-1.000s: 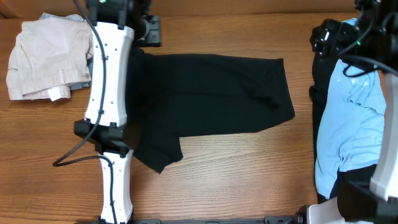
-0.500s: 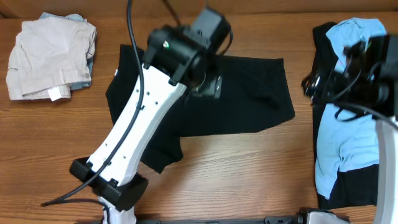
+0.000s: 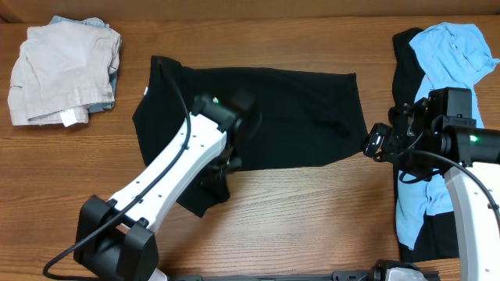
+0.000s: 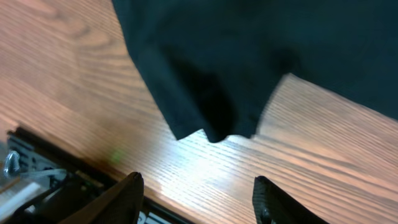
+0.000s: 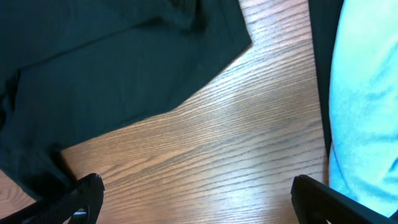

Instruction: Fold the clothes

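overhead, garment: the black garment (image 3: 281, 109) lies flat mid-table (image 3: 312, 218); one sleeve (image 3: 199, 195) juts toward the near edge; a folded-over layer's edge shows across it
overhead, rest: blue shirt (image 3: 457, 47) lies over a black piece (image 3: 400, 78) at the right edge; beige pile (image 3: 62, 70) sits at the far left, well apart from the garment
overhead, arms: left arm (image 3: 172, 168) reaches over the garment's left half, its end above the sleeve; right gripper (image 3: 375, 144) hovers just beside the garment's near right corner
left wrist: left gripper (image 4: 198, 199) has its jaws apart with nothing between them; it hangs over bare wood just short of the sleeve hem (image 4: 205, 118); no contact with cloth
right wrist: jaws spread wide and empty; the garment's corner (image 5: 205, 37) lies ahead on the left, the blue shirt (image 5: 367, 93) on the right, bare table between
step: likely the approach to a further grasp; each arm lines up on a near edge of the garment; folding proper looks already begun
next: each gripper probably has to go forward and down to its hem, pinch the cloth, then lift and carry the near edge over the far one; the sleeve may want tucking in first; thin cloth flat on wood is easy to miss or to bunch
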{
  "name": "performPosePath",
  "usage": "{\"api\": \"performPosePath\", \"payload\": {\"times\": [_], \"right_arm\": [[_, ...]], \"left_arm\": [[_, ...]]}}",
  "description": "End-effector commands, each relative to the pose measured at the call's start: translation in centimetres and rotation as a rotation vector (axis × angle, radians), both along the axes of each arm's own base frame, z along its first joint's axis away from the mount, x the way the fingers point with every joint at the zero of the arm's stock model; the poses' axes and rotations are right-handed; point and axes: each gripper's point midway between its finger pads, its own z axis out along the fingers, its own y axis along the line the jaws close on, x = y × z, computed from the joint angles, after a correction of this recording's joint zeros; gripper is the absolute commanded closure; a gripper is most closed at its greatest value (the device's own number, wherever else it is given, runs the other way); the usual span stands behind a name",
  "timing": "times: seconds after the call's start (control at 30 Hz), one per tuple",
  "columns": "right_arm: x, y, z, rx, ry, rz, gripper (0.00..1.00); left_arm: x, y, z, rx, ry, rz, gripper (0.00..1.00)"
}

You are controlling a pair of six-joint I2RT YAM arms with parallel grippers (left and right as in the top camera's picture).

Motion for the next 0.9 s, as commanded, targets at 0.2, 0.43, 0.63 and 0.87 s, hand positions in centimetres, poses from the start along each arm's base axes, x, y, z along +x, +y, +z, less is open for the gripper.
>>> {"api": "performPosePath", "payload": {"times": [0.2,0.43,0.63,0.87], "right_arm": [[0.9,0.5,0.4,0.025,-0.047,0.010,0.00],[1.5,0.9,0.6,0.046,-0.069,0.018,0.00],[2.3,1.1,0.2,0.063,-0.068,0.024,0.00],[4.2,0.8,-1.4,0.063,-0.058,0.023,0.01]], "left_arm": [[-6.2,-0.5,-6.7,-0.239,0.077,0.055,0.39],[-6.9,0.7,-10.1,-0.292,0.054,0.141,0.40],[-5.3,3.5,-10.3,-0.206,-0.009,0.163,0.39],[-2.6,4.4,-10.9,-0.197,-0.107,0.102,0.51]]}}
